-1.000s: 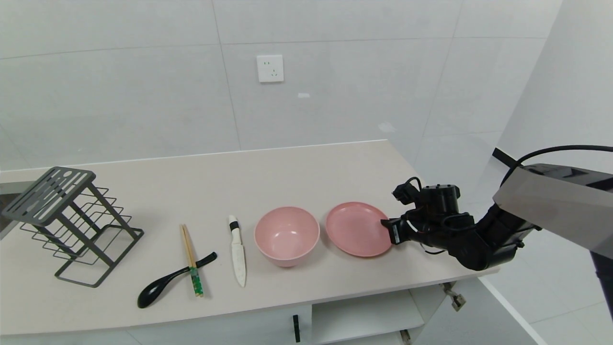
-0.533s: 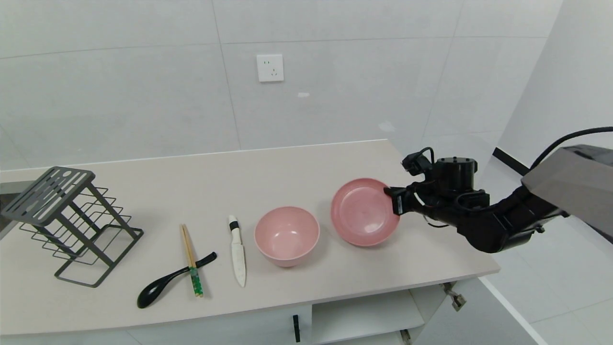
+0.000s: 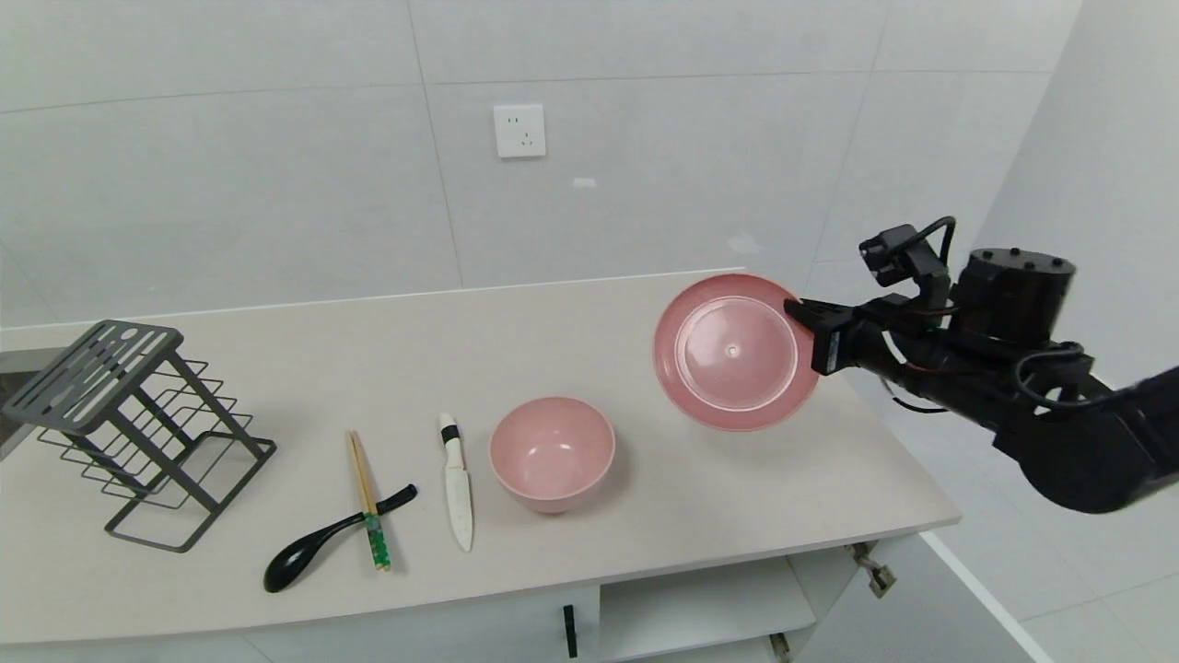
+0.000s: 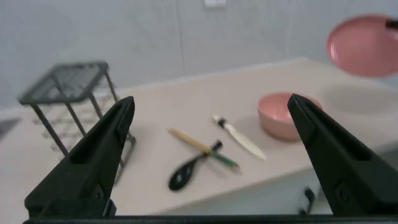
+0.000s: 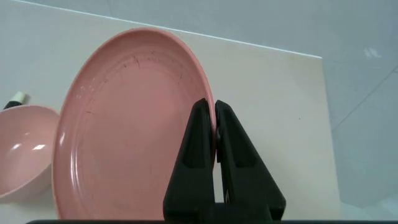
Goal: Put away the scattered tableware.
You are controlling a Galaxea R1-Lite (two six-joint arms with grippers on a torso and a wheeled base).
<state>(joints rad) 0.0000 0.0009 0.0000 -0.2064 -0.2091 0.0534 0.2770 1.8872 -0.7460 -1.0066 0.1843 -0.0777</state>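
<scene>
**One plate in the air, five pieces on the table**

The single pink plate (image 3: pixel 735 352) was held clear of the table (image 3: pixel 461 341), above its right end, tipped up steeply so that its round face turned toward the head camera. The right end effector (image 3: pixel 811 331) was clenched on the plate's right rim, its two dark fingers (image 5: pixel 199 134) pressed close together with the rim pinched between them.

On the table near the front edge stood one pink bowl (image 3: pixel 551 451), upright, below and to the left of the plate and apart from it. Just left of the bowl lay one white knife (image 3: pixel 456 483) with a black band on its handle. Further left lay one pair of chopsticks (image 3: pixel 367 497), side by side, and one black spoon (image 3: pixel 322 543) crossing under or over them near their green ends; which one lay on top could not be told. One dark wire rack (image 3: pixel 129 424) stood at the table's left end, well apart from the plate.

The left end effector (image 4: pixel 211 102) was released, its two fingers spread wide.

One white socket (image 3: pixel 519 131) sat on the tiled wall behind.
</scene>
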